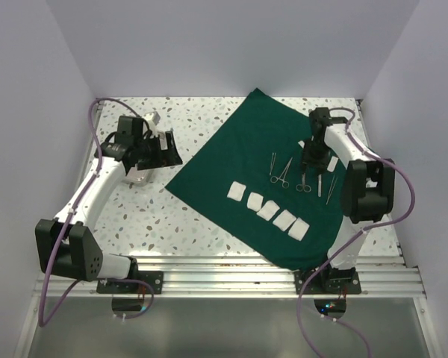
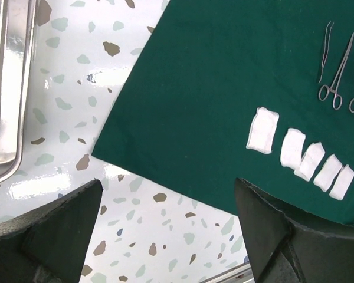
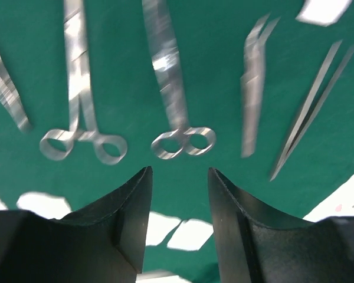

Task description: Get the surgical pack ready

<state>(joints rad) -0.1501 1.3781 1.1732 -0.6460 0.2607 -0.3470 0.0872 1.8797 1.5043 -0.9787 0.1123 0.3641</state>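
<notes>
Left arm (image 1: 89,195): white moulded link shells with boxy black joint housings. Black base block at the near end.

Right arm (image 1: 367,192): same build and colours.

Cabling: a purple cable (image 1: 92,123) runs outside the left arm in loose loops. A second purple cable (image 1: 413,195) does so on the right.

Left gripper (image 2: 168,188) and right gripper (image 3: 180,171): matt black wedge-shaped fingers (image 3: 124,224) with flat inner faces and bevelled edges.

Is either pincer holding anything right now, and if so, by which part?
Nothing is held. The left pincer is open by the green drape edge. The right pincer is open over a ringed instrument, gripping nothing.
</notes>
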